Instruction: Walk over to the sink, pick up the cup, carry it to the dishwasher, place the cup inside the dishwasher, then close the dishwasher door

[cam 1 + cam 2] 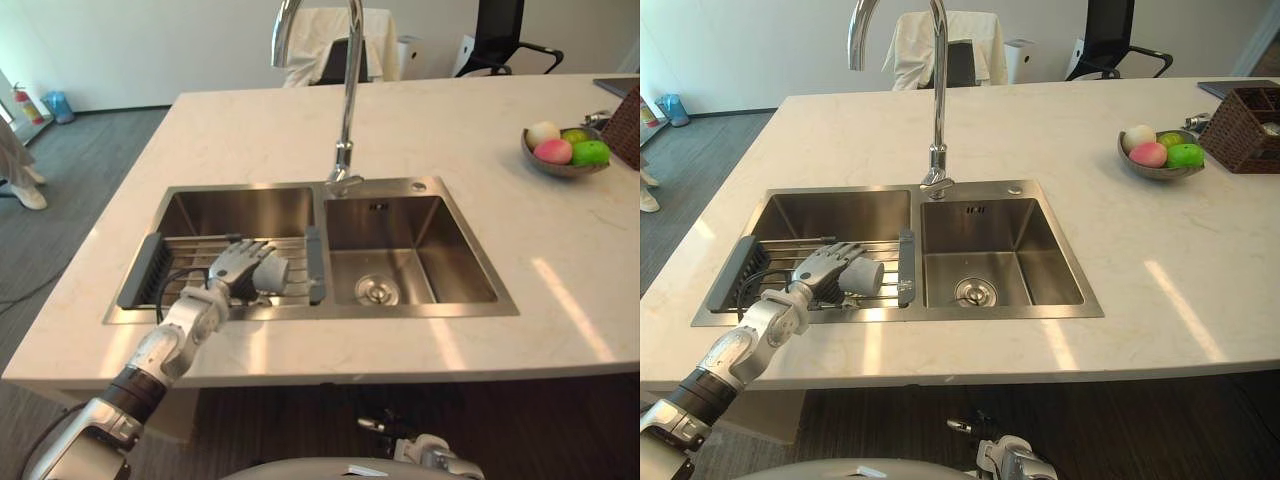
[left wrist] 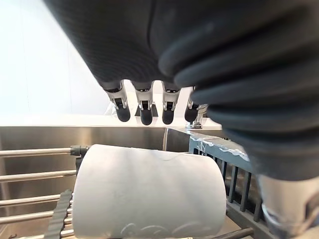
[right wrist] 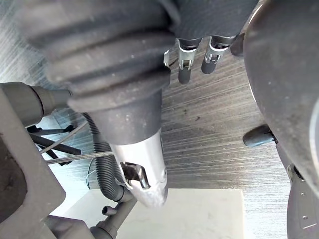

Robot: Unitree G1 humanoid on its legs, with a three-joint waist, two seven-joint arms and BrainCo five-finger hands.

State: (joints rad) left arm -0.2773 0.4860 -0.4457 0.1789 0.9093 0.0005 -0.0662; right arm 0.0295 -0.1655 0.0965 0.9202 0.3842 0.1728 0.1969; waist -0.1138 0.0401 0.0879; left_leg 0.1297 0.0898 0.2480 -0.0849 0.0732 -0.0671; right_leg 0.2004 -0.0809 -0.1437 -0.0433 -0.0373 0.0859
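On the floor at the far left stand a person's light shoes [image 1: 27, 188], well apart from the desk [image 1: 450, 130]. The sink [image 1: 420, 311] is set into the desk and has two basins. Across the left basin lies a rack [image 1: 185, 248] of metal bars with dark end pieces. The cup [image 2: 149, 194], pale grey, lies on its side on this rack, near the wall between the two basins. The left hand [image 1: 236, 266] hovers directly over the cup; its fingers [image 2: 145, 112] are stretched out above the cup's side and fully open, not closed on it. I cannot tell if the thumb touches the cup.

Behind the wall between the basins rises the tall curved faucet [image 1: 347, 100]. The right basin has only a round drain [image 1: 377, 290] in its bottom. Farther right on the desk is a bowl [image 1: 562, 169] with fruit, and just beside it a dark woven basket [image 1: 1250, 128].

The right hand [image 3: 184, 73] hangs low beside the desk, above the grey floor [image 3: 219, 134], with the fingers straight and holding nothing.
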